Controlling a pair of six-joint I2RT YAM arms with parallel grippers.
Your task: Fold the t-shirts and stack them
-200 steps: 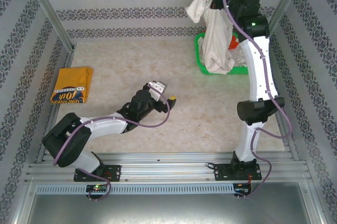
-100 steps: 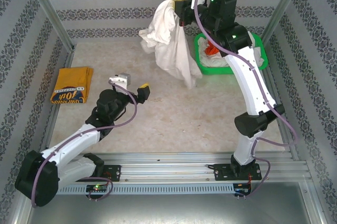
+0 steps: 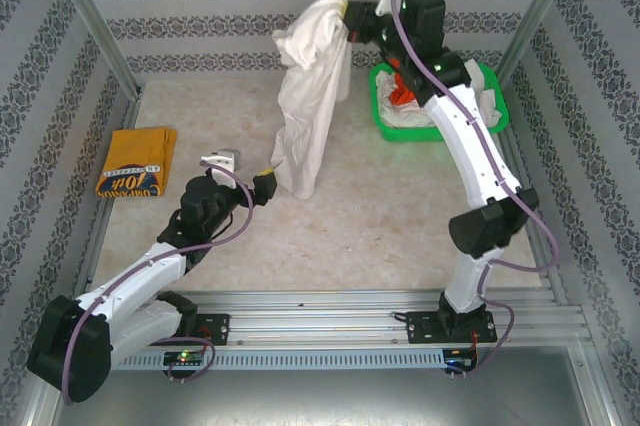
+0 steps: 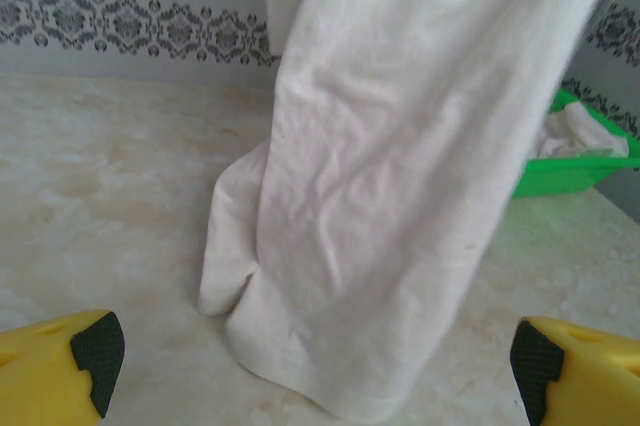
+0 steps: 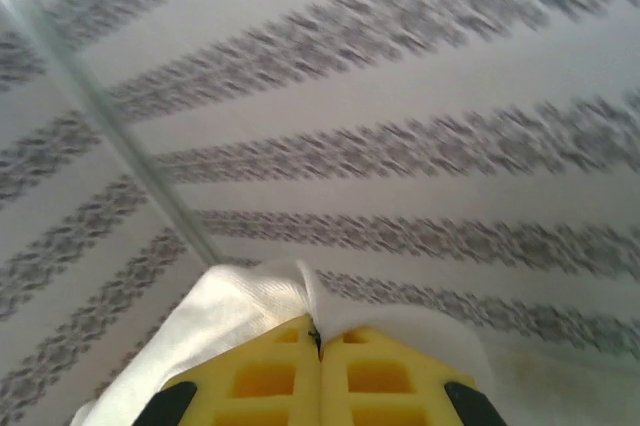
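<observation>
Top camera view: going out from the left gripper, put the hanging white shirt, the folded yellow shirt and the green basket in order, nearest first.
From the left gripper:
1. The white shirt, hanging just to its right, hem close beside it.
2. The yellow shirt, folded flat, off to the left.
3. The green basket, at the far right corner.

The hanging t-shirt [image 3: 305,116] is showing plain cream-white, the folded t-shirt [image 3: 137,161] mustard yellow with dark lettering, the basket [image 3: 420,135] bright green, the wallpaper [image 3: 220,26] grey damask stripes
</observation>
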